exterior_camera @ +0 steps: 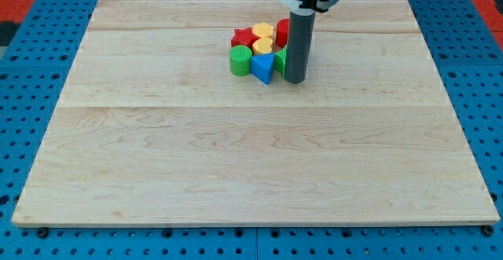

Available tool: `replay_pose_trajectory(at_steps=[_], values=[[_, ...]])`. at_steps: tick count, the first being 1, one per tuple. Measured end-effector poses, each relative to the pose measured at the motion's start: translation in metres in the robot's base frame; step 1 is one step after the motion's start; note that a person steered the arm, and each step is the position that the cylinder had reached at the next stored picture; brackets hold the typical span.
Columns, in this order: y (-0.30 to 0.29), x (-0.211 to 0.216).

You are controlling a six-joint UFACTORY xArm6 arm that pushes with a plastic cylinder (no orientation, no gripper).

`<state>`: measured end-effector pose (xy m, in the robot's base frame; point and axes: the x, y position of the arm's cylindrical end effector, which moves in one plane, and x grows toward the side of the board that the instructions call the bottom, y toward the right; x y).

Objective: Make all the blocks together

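The blocks stand bunched in one cluster near the middle of the desk's top edge, a little toward its right: a red star-shaped block (243, 37) at the cluster's upper left, a yellow rounded block (263, 31) beside it, a second yellow block (263, 45) just below, a green cylinder block (240, 60) at the lower left, and a blue triangular block (263, 67) touching the cylinder's right side. A further red block (282, 32) and a further green block (279, 59) show only as slivers behind the rod, so their shapes cannot be told. The straight dark rod descends from the desk's top edge, and my tip (295, 81) rests on the surface just right of the blue triangular block, against the cluster's right flank. There are no jaws on this rig, so no open or closed state applies. The pale wooden desk (251, 173) is otherwise bare and sits on a blue perforated base (23, 95). Judgement: gathering appears near complete, the step in hand being a final tightening from the right. The next move calls for a short, gentle push leftward, without scattering the packed blocks.
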<state>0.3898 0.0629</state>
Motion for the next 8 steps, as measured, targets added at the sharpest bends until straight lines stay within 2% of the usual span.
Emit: replay_pose_trajectory(at_steps=[2,4,6,7,8], values=[[0.086,0.0],[0.085,-0.097],[0.039,-0.107],[0.038,-0.143],[0.023,-0.157]])
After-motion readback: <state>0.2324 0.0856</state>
